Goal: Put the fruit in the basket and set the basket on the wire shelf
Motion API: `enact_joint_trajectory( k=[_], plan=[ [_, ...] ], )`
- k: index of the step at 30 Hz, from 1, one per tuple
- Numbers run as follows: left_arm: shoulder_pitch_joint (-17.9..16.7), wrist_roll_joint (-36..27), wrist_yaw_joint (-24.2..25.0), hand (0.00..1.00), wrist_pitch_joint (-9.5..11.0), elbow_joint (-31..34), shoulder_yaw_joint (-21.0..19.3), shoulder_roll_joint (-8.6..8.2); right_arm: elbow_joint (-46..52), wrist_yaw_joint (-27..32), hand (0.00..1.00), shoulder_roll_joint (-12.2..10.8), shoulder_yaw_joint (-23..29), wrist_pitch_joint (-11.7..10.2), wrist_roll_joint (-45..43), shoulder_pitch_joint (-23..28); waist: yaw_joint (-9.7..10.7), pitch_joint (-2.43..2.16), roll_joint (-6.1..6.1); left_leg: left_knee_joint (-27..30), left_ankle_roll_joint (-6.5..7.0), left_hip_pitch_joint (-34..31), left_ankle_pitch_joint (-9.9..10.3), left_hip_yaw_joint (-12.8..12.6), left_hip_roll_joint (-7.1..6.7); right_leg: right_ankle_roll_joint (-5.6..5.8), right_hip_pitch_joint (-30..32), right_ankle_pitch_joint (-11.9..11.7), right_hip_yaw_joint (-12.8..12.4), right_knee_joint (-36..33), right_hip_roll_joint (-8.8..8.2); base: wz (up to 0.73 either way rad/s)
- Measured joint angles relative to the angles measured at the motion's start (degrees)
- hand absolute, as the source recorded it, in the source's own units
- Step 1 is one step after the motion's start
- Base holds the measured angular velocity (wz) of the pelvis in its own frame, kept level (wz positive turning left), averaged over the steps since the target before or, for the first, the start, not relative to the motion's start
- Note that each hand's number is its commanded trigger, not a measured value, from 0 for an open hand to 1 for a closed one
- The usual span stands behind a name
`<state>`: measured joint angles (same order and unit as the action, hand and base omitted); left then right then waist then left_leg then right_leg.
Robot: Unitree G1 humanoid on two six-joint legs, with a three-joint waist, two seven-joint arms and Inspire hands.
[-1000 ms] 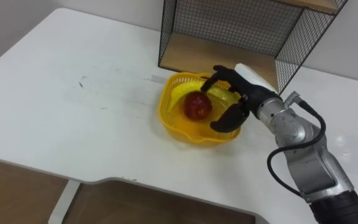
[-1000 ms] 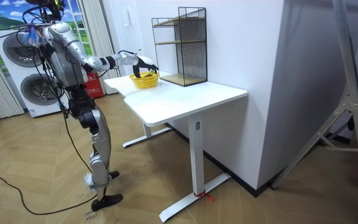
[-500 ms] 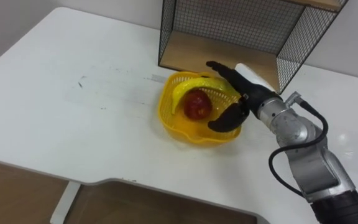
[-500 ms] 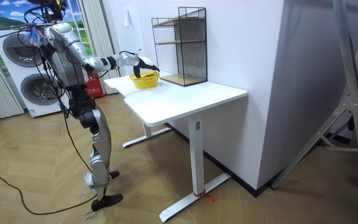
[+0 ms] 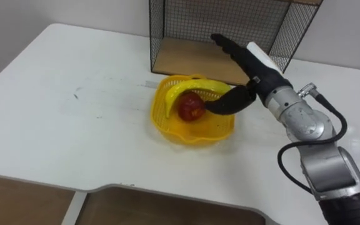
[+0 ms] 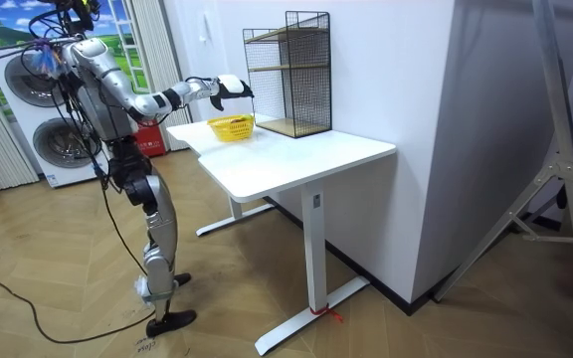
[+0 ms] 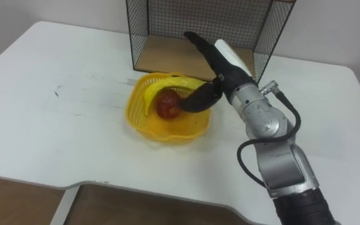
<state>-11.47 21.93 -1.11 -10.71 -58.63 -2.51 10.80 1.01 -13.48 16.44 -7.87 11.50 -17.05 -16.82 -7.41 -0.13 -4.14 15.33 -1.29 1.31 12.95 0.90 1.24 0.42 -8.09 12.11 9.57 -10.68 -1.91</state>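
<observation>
A yellow plastic basket sits on the white table, just in front of the wire shelf. Inside it lie a red apple and a yellow banana. My right hand hovers above the basket's right side, open, with fingers straight and the thumb pointing down toward the apple. It holds nothing.
The wire shelf has a wooden floor board level with the table and more shelves above it in the room view. The white table stretches wide to the left of the basket. I stand at the table's end near washing machines.
My right hand has let go of the banana, opened its fingers and risen above the basket. The camera has shifted a little.
</observation>
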Motion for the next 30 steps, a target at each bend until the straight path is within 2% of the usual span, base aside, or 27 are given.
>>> enact_joint_trajectory(
  k=[5, 9, 12, 15, 16, 17, 21, 23, 26, 30],
  plan=[
    [-0.4, 0.0, -0.8, 0.00, 0.4, 0.0, 0.0, -0.06, 0.0, 2.6, 0.00, 0.0, 1.0, -0.2, 1.6, 0.0, 1.2, -0.11, -1.04, -0.1, 0.02, 0.3, 0.0, -0.4, 0.06, 0.00, 0.0, 0.0, -0.3, 0.0, 0.00, -0.04],
    [-0.7, 0.0, -0.9, 0.00, 0.4, 0.2, 0.0, -0.07, 0.1, 5.2, 0.00, 0.0, 3.0, -0.3, 3.8, 1.2, 1.3, -0.05, -1.47, -0.1, 0.03, 0.4, 0.0, -0.5, 0.08, 0.00, -0.1, 0.0, -0.3, 0.0, 0.00, 0.00],
    [-1.1, -0.2, -1.2, 0.00, 0.4, 0.2, -0.1, -0.17, 1.4, 6.8, 0.00, 0.0, 4.7, -0.3, 5.6, 3.9, 1.3, 0.11, -1.22, -0.1, 0.03, 0.3, 0.0, -0.5, 0.08, 0.00, -0.1, 0.0, -0.2, 0.0, -0.01, 0.00],
    [-2.4, -3.9, -2.6, 0.00, 0.6, -0.2, -1.0, -0.79, 2.5, 8.5, 0.00, 0.0, 5.3, -0.5, 8.3, 5.3, 2.3, 0.56, -0.21, 0.0, 0.03, 0.3, 0.0, -0.5, 0.08, -0.01, -0.1, 0.0, -0.1, 0.0, -0.01, 0.00],
    [-2.6, -5.1, -3.0, 0.00, 0.9, -1.1, -1.3, -1.10, 2.5, 9.6, 0.00, 0.0, 5.7, -1.2, 9.0, 6.1, 2.6, 0.55, 0.25, 0.1, 0.03, 0.2, 0.0, -0.5, 0.09, 0.00, -0.1, -0.1, -0.1, 0.0, -0.01, 0.00],
    [-2.9, -6.9, -3.4, 0.00, 1.2, -1.1, -1.9, -1.25, 2.6, 10.6, 0.00, 0.0, 6.5, -1.9, 9.8, 7.1, 2.8, 0.35, 0.48, 0.1, 0.03, 0.0, 0.0, -0.5, 0.08, 0.00, 0.2, -0.1, -0.1, 0.0, -0.02, 0.00],
    [-4.1, -12.7, -4.7, 0.00, 1.7, -1.1, -2.5, -1.21, 2.6, 15.5, 0.00, 0.0, 9.3, -2.9, 14.1, 9.7, 3.2, -0.05, 1.33, 0.1, 0.02, -0.2, 0.0, -0.5, 0.09, 0.00, 0.5, -0.1, 0.0, 0.0, -0.04, 0.00],
    [-5.0, -18.6, -6.4, 0.00, 2.5, -1.1, -5.9, -1.38, 2.6, 19.1, 0.00, -0.1, 11.2, -3.5, 18.8, 11.8, 3.1, -0.24, 1.64, 0.0, 0.04, 0.0, -0.1, -0.5, 0.09, 0.00, 0.6, -0.1, 0.1, 0.0, -0.09, 0.00],
    [-6.0, -27.3, -10.5, 0.00, 3.8, -1.1, -10.7, -1.44, 2.1, 22.9, 0.00, 0.0, 12.3, -4.2, 22.9, 14.2, 3.6, -0.22, 1.76, -0.6, 0.03, 1.1, -0.2, -0.5, 0.08, 0.01, -0.3, -0.1, 0.0, 0.1, -0.11, -0.01],
    [-6.0, -38.6, -16.3, 0.00, 4.8, -0.7, -17.9, -1.48, 1.9, 25.6, 0.00, 0.0, 15.0, -4.3, 23.9, 17.0, 3.9, -0.17, 1.90, -1.0, 0.05, 1.4, -0.2, -0.6, 0.06, 0.01, -0.6, -0.1, 0.2, 0.1, -0.20, -0.01]
  ],
)
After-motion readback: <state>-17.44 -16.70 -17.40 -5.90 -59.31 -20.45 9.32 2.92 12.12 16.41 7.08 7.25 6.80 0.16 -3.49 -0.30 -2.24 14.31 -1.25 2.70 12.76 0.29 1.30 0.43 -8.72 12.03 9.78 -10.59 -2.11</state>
